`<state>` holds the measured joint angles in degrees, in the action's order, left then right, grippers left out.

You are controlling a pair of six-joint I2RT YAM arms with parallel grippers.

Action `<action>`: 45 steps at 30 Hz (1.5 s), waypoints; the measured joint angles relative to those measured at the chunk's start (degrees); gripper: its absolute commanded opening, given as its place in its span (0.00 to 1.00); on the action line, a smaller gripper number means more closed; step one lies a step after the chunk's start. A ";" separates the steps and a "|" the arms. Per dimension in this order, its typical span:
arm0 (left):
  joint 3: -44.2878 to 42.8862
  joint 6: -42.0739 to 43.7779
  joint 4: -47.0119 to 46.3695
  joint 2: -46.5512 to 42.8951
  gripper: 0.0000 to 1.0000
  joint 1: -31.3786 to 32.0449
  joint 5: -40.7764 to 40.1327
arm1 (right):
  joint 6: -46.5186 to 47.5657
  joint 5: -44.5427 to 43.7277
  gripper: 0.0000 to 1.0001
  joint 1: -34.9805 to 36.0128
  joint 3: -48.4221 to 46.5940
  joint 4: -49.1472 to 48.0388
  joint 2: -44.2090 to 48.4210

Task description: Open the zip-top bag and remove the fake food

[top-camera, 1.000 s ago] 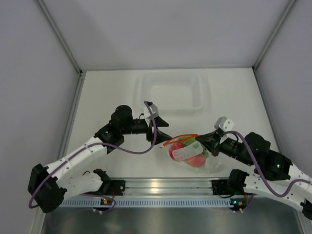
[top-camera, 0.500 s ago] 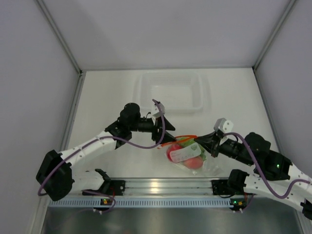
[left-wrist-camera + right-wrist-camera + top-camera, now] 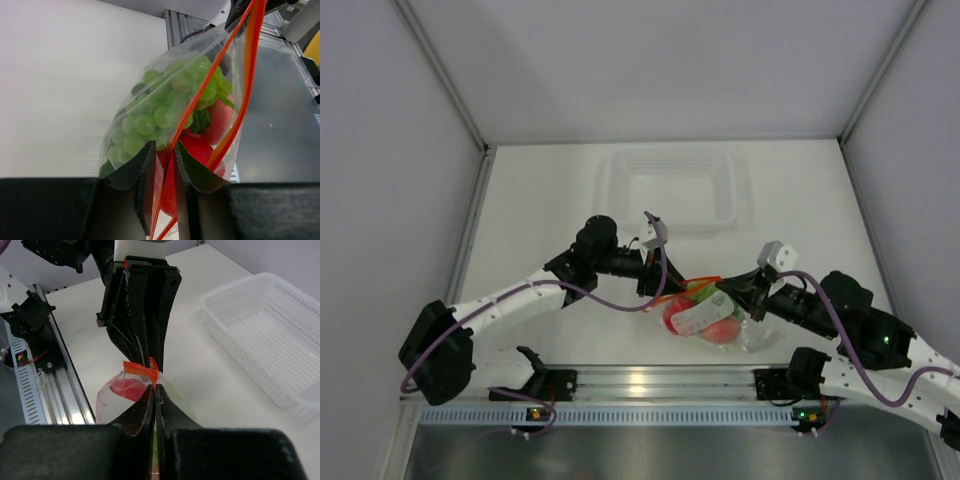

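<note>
White tabletop (image 3: 540, 200); I see one zip-top bag (image 3: 705, 318) between my arms, near the front edge, its orange zip strip (image 3: 690, 285) running left to right. The right gripper (image 3: 154, 390) pinches the strip's end. The left gripper (image 3: 164, 150) narrowly straddles one lip, though I can't tell if it grips. Inside are one grape bunch (image 3: 160, 110), one red tomato (image 3: 197, 150) and one pinkish fruit (image 3: 220, 117).

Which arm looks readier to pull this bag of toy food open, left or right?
Left, probably. The left gripper has one lip of the orange zip strip between slightly parted jaws, ready to pinch and pull; the right gripper is shut on the zip-top bag, anchoring it.
</note>
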<state>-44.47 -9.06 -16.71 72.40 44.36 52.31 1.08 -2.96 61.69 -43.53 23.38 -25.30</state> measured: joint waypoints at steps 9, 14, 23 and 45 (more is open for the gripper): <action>0.31 -1.79 -0.50 -1.57 0.00 0.22 -11.72 | -1.73 -5.79 0.38 0.00 2.10 -3.13 0.28; 0.46 -5.68 3.04 -5.84 0.00 0.20 -22.21 | -6.47 -12.83 0.83 0.00 1.31 -6.27 -5.99; -2.71 -12.74 19.50 -11.96 0.00 0.22 -42.66 | -26.58 -23.61 0.99 0.00 -3.41 -5.97 -18.71; -6.51 -25.46 37.66 -23.63 0.00 1.84 -71.08 | -44.02 -20.55 0.78 0.81 -11.32 -9.05 -36.35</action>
<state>-50.98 -34.52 20.95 48.77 46.19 -18.76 -42.94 -23.51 62.50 -54.85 14.33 -61.65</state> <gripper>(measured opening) 0.022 0.788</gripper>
